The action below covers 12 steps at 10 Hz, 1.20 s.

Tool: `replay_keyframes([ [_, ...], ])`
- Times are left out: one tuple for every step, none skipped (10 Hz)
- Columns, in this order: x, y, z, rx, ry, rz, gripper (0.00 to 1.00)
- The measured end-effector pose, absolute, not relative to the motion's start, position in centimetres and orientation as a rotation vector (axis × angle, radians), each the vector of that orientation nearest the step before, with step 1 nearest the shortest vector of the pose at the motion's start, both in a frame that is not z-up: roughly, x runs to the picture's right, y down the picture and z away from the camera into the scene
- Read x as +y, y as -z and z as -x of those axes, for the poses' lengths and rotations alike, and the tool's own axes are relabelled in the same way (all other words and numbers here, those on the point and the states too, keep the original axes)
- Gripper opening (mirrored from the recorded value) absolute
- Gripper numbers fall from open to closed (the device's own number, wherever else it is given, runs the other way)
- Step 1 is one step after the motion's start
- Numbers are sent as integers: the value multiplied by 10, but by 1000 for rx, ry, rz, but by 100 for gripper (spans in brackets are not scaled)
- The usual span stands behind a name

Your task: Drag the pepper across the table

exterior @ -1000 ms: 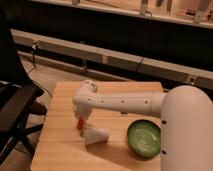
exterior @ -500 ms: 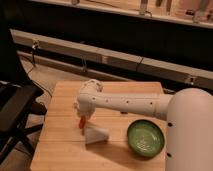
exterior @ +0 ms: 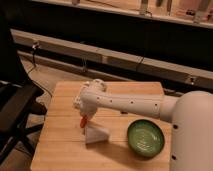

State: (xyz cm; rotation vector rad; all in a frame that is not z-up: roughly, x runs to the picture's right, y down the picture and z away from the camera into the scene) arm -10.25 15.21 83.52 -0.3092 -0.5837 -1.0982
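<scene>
The pepper (exterior: 83, 121) is a slim orange-red piece held above the light wooden table (exterior: 60, 145), left of centre, right under the end of my white arm. My gripper (exterior: 81, 106) is at the arm's left end, directly above the pepper and holding it. The arm hides the fingers. The pepper is near the upper left corner of the white wedge-shaped block (exterior: 95, 134).
A green bowl (exterior: 145, 137) sits on the table's right part, next to my white arm base (exterior: 192, 135). A black chair (exterior: 15, 112) stands off the table's left edge. A dark wall with a ledge runs behind the table.
The gripper and the pepper have shifted slightly to the right and toward the back, closer to the white block. The bowl and block have not moved.
</scene>
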Motion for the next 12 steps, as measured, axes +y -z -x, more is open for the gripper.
replay_keyframes([
  [152, -835, 103, -588, 1096, 306, 0],
  [152, -835, 103, -590, 1091, 305, 0],
  [152, -835, 99, -589, 1082, 306, 0],
  [153, -835, 99, -592, 1082, 305, 0],
  [153, -834, 99, -595, 1077, 304, 0],
  [153, -835, 96, -594, 1070, 302, 0],
  [153, -835, 92, -594, 1061, 301, 0],
  [153, -835, 94, -597, 1059, 299, 0],
  [154, -835, 92, -598, 1055, 300, 0],
  [155, -834, 89, -599, 1049, 298, 0],
  [155, -834, 89, -602, 1048, 296, 0],
  [156, -833, 89, -604, 1048, 295, 0],
])
